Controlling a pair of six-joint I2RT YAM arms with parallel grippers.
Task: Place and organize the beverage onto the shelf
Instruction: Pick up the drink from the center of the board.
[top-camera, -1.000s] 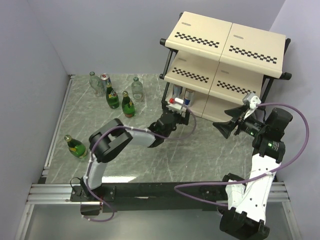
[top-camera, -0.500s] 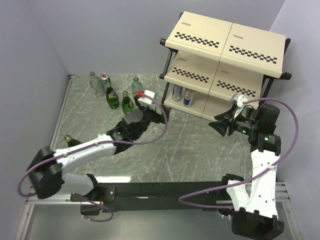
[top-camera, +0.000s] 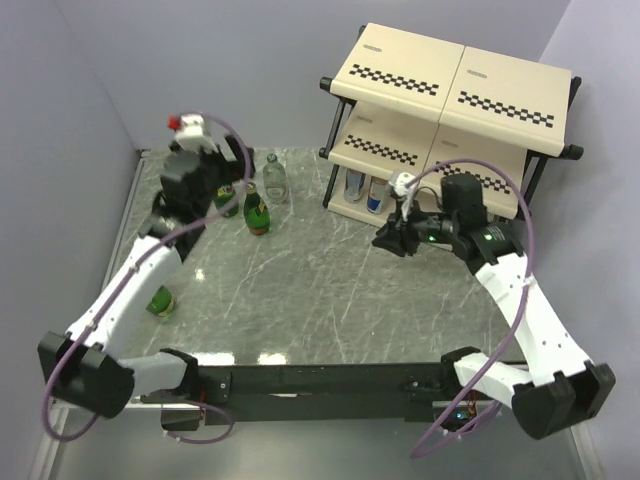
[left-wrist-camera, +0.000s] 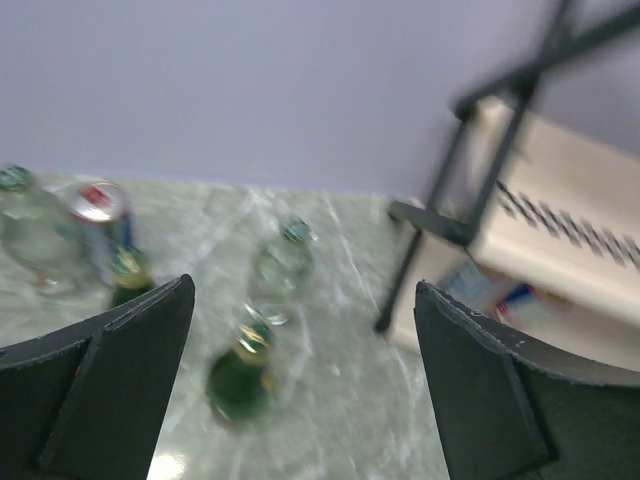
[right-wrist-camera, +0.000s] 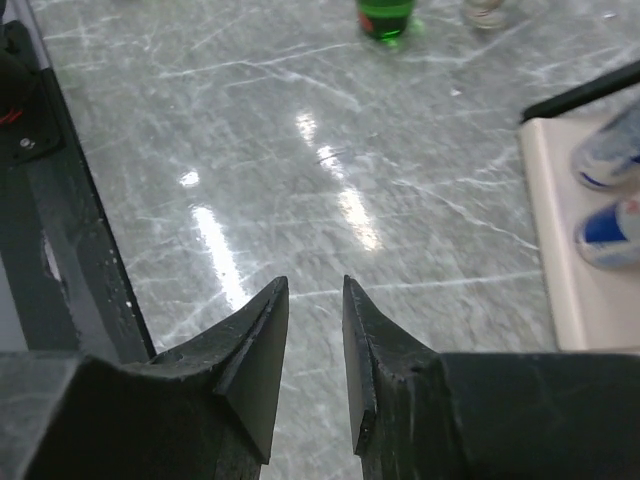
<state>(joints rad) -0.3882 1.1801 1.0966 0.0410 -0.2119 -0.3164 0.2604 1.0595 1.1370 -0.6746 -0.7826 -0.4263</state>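
Pose of left arm: stretched long from base toward far left corner of the table (top-camera: 330, 290), wrist lifted high.
State of left gripper (left-wrist-camera: 302, 300): fingers spread wide, nothing between them, held in air above the bottles.
Below left gripper: green bottle (left-wrist-camera: 240, 370) and clear bottle (left-wrist-camera: 278, 275), seen in the space between the fingers, both upright on table.
Close to its left finger: second green bottle (left-wrist-camera: 128, 275), red-topped can (left-wrist-camera: 100, 215) and second clear bottle (left-wrist-camera: 30, 230), upright, side by side.
Place of third green bottle (top-camera: 160, 300): nearer to base, partly hidden under left forearm.
Pose of right arm: bent at elbow, reaching leftward and low, in front of the shelf (top-camera: 455, 75).
State of right gripper (right-wrist-camera: 314, 290): fingers almost pressed together, only thin gap left, holding nothing, pointed more sideways than down, above bare table.
Place of cans (right-wrist-camera: 610, 225): two, upright on lowest board of shelf, to far side of right gripper, well apart from its fingers.
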